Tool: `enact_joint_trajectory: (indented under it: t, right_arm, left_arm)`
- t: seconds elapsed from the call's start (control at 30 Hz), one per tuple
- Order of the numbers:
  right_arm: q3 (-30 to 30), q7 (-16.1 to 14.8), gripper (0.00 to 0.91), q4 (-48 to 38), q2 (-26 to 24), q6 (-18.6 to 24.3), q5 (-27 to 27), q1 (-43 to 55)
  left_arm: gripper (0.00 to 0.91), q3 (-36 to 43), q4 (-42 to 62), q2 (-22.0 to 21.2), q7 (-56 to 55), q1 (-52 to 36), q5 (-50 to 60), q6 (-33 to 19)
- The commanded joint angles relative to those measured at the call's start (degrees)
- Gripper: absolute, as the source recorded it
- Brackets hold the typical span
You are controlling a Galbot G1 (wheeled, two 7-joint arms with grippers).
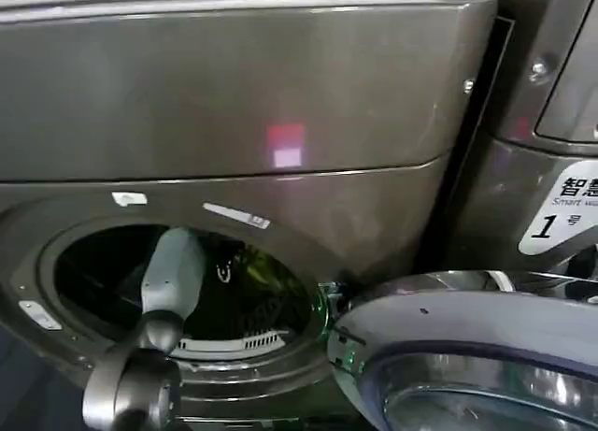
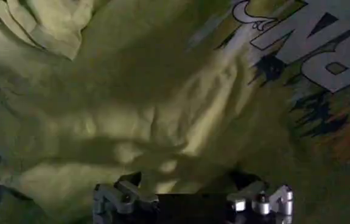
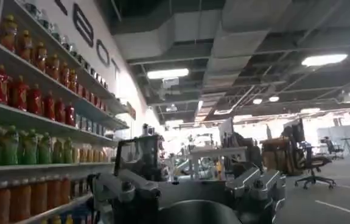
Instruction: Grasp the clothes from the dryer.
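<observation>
The dryer (image 1: 280,104) is a bronze-grey front loader with its round porthole (image 1: 187,281) open onto a dark drum. My left arm (image 1: 173,272) reaches through the porthole into the drum. The clothes (image 2: 132,109) are a wrinkled yellow-green bundle with a printed graphic (image 2: 321,49) on one side. My left gripper (image 2: 187,179) is open and pressed against the fabric, its fingers spread wide with folds between them. My right gripper (image 3: 190,182) is open and holds nothing; it is raised away from the dryer and faces the room.
The dryer's chrome-rimmed glass door (image 1: 467,356) hangs open at the lower right, close to the porthole. A white "1" sticker (image 1: 561,211) shows on the machine front at the right. Shelves of bottles (image 3: 35,122) stand near the right gripper.
</observation>
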Motion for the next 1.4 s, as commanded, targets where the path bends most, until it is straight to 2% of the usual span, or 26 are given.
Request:
enact_joint_trajectory:
  t: [0.03,0.13,1.4]
  right_arm:
    - [-0.2,0.0,0.907,0.1,0.0,0.0,-0.2,0.0]
    - [-0.1,0.0,0.907,0.3,0.1,0.0,-0.2,0.0]
    - [-1.6,0.0,0.907,0.3,0.1,0.0,-0.3,0.3]
  left_arm:
    - [0.034,0.2,1.9,0.1,1.1,1.2,-3.2,0.1]
    - [0.000,0.4,2.0,0.2,0.5,1.5,-5.0,-0.2]
    - [0.000,0.4,-3.8,1.0,-0.3,4.4,-7.4,-0.9]
